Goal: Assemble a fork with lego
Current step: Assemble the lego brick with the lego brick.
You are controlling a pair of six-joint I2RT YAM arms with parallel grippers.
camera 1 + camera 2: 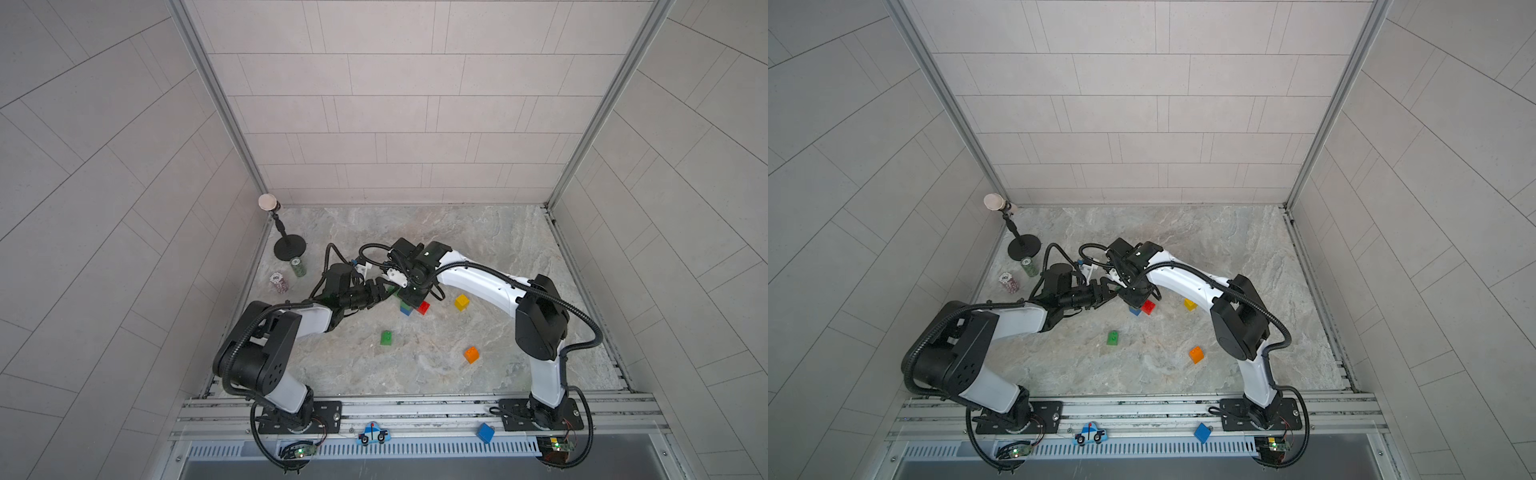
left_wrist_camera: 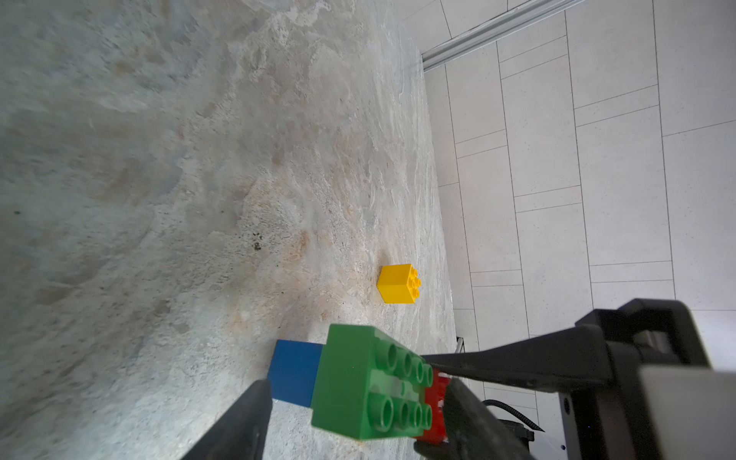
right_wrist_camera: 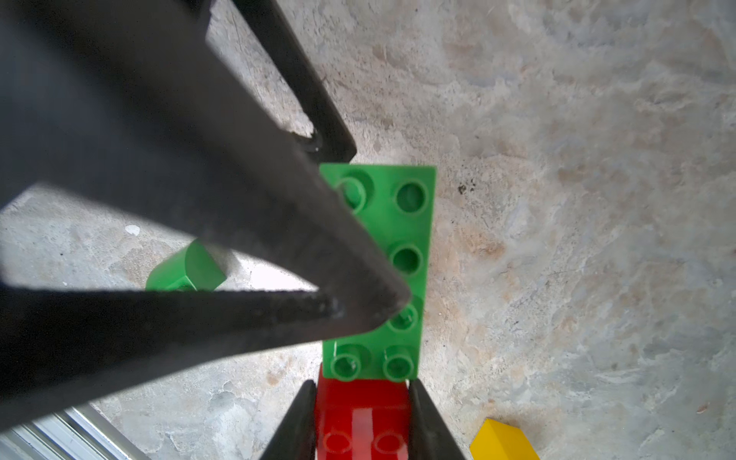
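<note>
The partly built fork stands mid-table: a long green brick point(image 2: 358, 382) sits on a blue brick point(image 2: 294, 374), with a red brick point(image 3: 360, 414) at its end. My right gripper point(image 3: 361, 388) is shut on the red brick, one finger on each side. My left gripper point(image 2: 356, 384) is open and straddles the long green brick, one finger above the studs, the other low beside the blue brick and clear of it. In both top views the grippers meet over the stack point(image 1: 409, 307) point(image 1: 1140, 308). Loose lego: yellow point(image 1: 461, 302), small green point(image 1: 386, 337) and orange point(image 1: 471, 354).
Two chip stacks point(image 1: 298, 267) point(image 1: 279, 282) and a black stand point(image 1: 289, 247) are at the back left. A plain blue block point(image 1: 485, 432) and a car cutout point(image 1: 374, 433) rest on the front rail. Walls enclose three sides.
</note>
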